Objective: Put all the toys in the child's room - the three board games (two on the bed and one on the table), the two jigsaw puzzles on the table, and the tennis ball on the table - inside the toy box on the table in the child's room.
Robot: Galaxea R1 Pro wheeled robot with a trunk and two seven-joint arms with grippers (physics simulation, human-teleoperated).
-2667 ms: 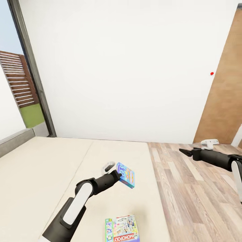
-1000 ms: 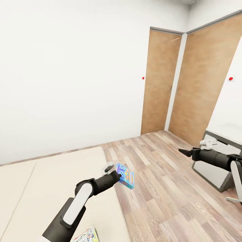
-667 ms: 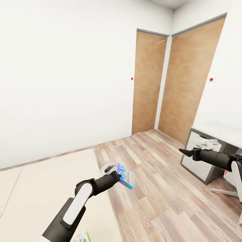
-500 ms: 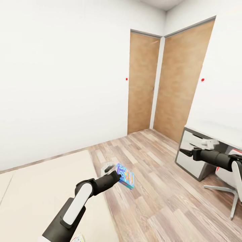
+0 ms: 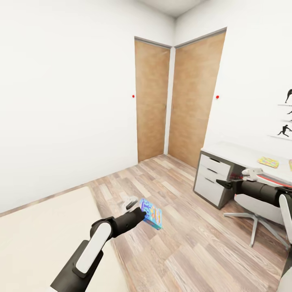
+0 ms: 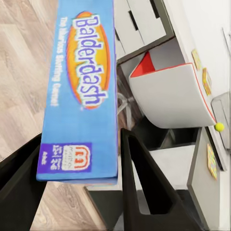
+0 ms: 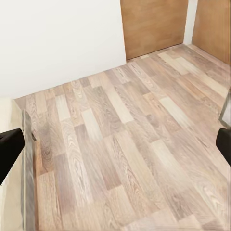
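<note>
Left gripper [image 6: 77, 192] pinches the blue board game [image 5: 151, 211] — right gripper [image 7: 115, 144] spread.

One flat blue "Balderdash" board game box [image 5: 151, 212], two brown wooden doors [image 5: 151, 98], one white-drawered grey desk [image 5: 227, 156], one white swivel chair [image 5: 259, 207]

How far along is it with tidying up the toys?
Early on, by the look of it. The left gripper holds the blue board game over the floor, clear of the bed. On the table a jigsaw puzzle and the tennis ball wait. The right gripper is open and empty.
</note>
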